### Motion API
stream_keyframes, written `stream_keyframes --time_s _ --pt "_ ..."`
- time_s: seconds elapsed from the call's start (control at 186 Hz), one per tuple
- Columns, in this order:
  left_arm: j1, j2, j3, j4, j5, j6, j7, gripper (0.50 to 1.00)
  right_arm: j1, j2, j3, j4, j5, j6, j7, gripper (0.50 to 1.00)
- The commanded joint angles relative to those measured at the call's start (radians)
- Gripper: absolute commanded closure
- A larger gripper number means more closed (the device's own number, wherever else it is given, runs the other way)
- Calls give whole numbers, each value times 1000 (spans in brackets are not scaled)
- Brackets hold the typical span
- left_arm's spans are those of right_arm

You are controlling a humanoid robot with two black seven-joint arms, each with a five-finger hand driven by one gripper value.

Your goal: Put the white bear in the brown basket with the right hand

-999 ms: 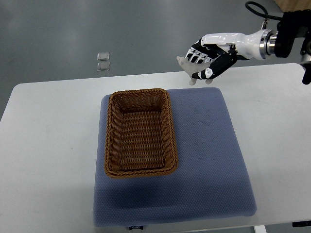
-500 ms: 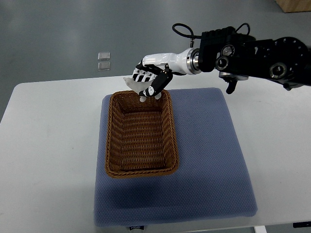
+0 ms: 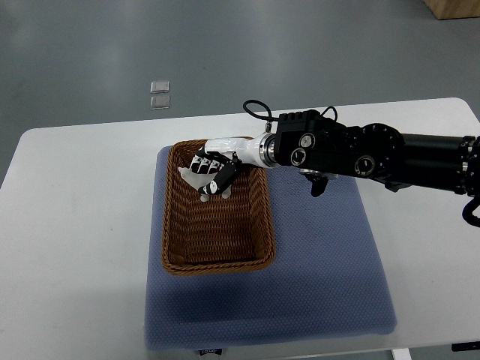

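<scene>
Over the far end of the brown basket (image 3: 216, 217) the white bear (image 3: 193, 178) hangs, clamped in the curled fingers of the right robot hand (image 3: 212, 169) — this looks like the release step, calling for fingers to let go. The forearm stretches in level from the right, across the blue mat (image 3: 322, 247).

No readable text anywhere; a small dark tag (image 3: 211, 350) on the blue mat's (image 3: 322, 262) front edge is too blurred to read.
</scene>
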State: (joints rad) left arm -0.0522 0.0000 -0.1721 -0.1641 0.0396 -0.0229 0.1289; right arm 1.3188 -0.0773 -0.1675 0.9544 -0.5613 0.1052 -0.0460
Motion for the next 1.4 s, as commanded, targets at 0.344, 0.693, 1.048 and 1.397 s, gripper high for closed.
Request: stream_keyframes --time_s 0.344,0.693,1.048,1.397 --pt "0 0 0 0 0 0 0 500 -75 53 -3 -46 -54 -56 2 1000" --pt "0 0 0 3 0 0 0 500 -84 51 3 -48 -55 -62 6 752" --pt "0 0 0 6 0 0 0 500 -50 5 22 -46 -49 -62 6 640" --pt "0 0 0 3 0 0 0 500 -55 -153 310 -46 -37 -62 6 638"
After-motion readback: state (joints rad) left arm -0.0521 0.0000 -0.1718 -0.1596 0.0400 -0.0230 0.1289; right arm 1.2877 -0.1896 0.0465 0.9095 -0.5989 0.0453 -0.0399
